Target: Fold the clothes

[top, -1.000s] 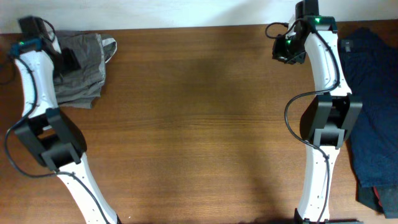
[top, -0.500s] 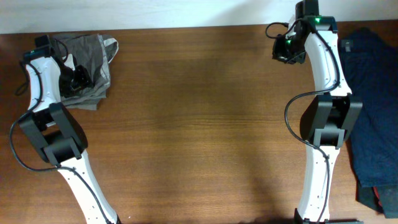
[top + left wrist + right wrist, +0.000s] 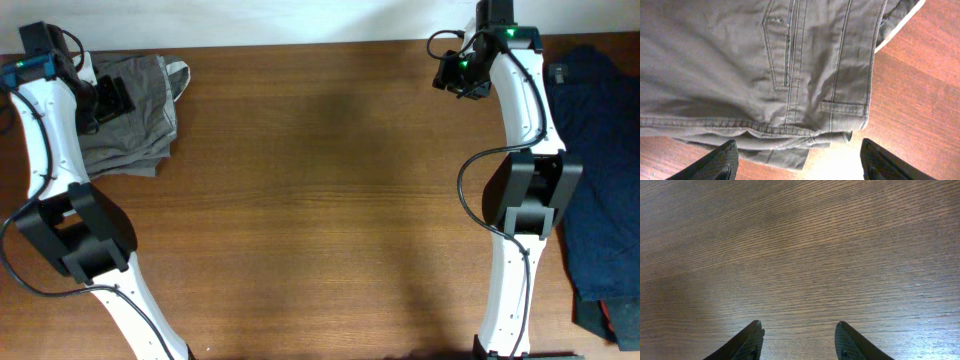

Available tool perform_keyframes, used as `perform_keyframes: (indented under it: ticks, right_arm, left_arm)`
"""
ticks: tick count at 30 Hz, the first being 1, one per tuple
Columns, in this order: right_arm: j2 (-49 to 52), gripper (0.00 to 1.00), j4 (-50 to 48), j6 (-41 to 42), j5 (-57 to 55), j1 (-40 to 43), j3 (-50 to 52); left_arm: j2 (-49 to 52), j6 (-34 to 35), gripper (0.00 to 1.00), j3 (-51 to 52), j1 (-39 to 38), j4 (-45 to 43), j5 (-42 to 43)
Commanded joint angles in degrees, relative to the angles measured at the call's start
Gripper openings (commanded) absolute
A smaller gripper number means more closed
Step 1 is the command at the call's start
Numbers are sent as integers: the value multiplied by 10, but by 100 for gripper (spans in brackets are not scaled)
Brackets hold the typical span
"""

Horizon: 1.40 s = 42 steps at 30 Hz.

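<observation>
Overhead view: olive-grey shorts [image 3: 140, 120], lying in layers at the far left corner of the wooden table [image 3: 320, 210]. Left gripper [image 3: 108, 100] hangs over the left part of the shorts. The left wrist view shows its fingers wide apart with nothing between them, and the waistband, belt loop and pocket seam below. Right gripper [image 3: 455, 75], far right of centre, fingers apart over bare wood. Dark navy garments [image 3: 600, 170] heaped along the right edge, well apart from the shorts.

- The shorts [image 3: 715, 65] run off the left wrist view's top and left edges.
- The navy garments [image 3: 600, 170] are cut off at the overhead view's right edge.
</observation>
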<state>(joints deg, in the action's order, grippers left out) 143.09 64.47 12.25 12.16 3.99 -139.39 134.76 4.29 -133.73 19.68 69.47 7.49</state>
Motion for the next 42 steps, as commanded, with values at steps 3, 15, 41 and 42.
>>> perform_keyframes:
  ticks: [3, 15, 41, 42]
  right_arm:
    - [-29, 53, 7, 1, -7, 18, -13]
    - [-29, 53, 26, 0, -8, 34, -13]
    - [-29, 53, 29, 0, -8, 34, -13]
    - [-29, 53, 30, 0, -8, 34, -13]
  left_arm:
    - [-6, 4, 62, 1, 1, 22, -6]
    - [-6, 53, 1, 114, 10, 55, -39]
    - [-5, 94, 1, 242, 68, -126, -69]
    - [-5, 95, 1, 242, 68, -134, -69]
